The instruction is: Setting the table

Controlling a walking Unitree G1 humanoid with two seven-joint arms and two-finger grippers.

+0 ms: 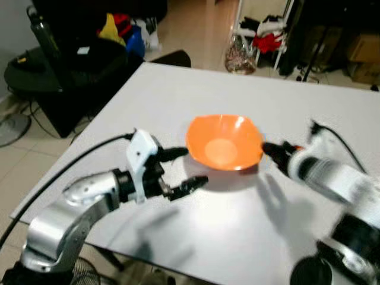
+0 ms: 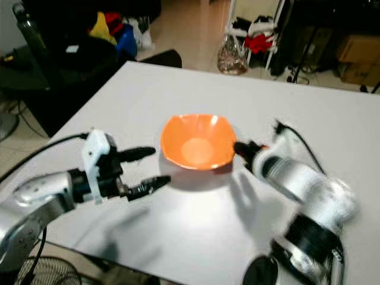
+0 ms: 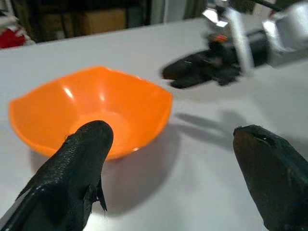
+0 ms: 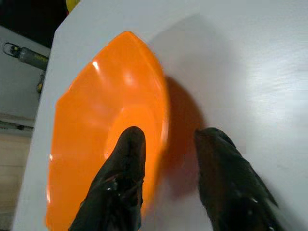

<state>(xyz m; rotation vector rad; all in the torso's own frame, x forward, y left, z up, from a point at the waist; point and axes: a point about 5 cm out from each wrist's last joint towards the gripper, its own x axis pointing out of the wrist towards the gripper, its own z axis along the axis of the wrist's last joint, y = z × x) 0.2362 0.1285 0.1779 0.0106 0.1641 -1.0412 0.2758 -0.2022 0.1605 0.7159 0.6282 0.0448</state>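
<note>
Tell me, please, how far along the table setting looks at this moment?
Done: an orange bowl sits upright on the white table. In hand: the right gripper is open just beside the bowl's rim, both fingers outside, whether placing or gripping I cannot tell; the left gripper hovers open just beside the bowl. Left: likely everything else, since no other dishes or cutlery are laid on the visible tabletop.

Beyond the counter's far edge stood a rack of clothes [image 1: 265, 27], a patterned bag [image 1: 240, 57] and cardboard boxes [image 1: 363, 56].
</note>
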